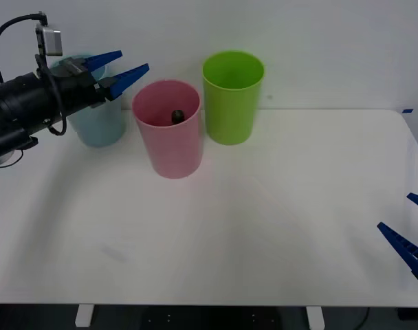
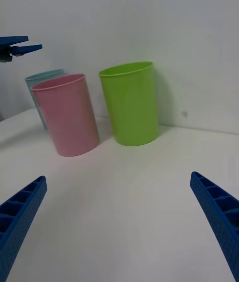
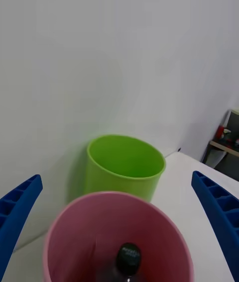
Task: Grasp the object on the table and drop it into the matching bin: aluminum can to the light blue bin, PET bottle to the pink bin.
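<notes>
White tabletop (image 1: 264, 234) runs wide under a plain pale wall, and closest to the robot, down at about 4 o'clock in the front view, the right gripper (image 1: 410, 230) sits low by the table's near right edge with its blue fingers spread apart, nothing between them. Further back, the pink bin (image 1: 169, 141) stands at roughly 11 o'clock, and the PET bottle (image 1: 177, 117) is already down inside it, black cap showing from above. The left gripper (image 1: 123, 70) hangs just up at 10 o'clock from the pink bin's rim, fingers apart and empty, so the bottle lies below and a bit ahead of its tips. Behind that gripper is the light blue bin (image 1: 99, 127), and the lime green bin (image 1: 231, 100) stands just beside the pink one at its 2 o'clock.
</notes>
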Motion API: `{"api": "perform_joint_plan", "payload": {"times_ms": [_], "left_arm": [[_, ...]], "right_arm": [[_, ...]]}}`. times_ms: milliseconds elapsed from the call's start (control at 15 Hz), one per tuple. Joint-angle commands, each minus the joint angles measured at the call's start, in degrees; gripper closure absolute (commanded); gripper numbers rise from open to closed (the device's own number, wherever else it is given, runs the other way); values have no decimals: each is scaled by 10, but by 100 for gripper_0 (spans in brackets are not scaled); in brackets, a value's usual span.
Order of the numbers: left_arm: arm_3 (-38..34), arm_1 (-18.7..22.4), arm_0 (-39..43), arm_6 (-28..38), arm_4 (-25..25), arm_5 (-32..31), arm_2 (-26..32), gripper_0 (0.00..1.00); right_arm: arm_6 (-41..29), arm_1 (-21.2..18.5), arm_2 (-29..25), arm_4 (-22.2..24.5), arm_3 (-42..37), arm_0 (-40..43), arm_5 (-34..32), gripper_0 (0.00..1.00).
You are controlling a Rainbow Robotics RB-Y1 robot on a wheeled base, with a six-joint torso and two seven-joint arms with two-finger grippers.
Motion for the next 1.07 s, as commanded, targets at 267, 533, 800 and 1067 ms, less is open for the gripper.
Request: {"api": "perform_joint_plan", "payload": {"times_ms": [267,533,800,1067], "left_arm": [[-105,0,144,-9,7,-8,98,0],[-166,-1,250,-21,18,-32,172,0],[-171,-1,327,-43,18,-110,265,0],[-170,-1,406,-112,18,-144,330,0]], "right_arm": [[0,0,0,0,0,0,0,0],[0,0,0,0,0,0,0,0],[0,0,0,0,0,0,0,0],[0,0,0,0,0,0,0,0]]}}
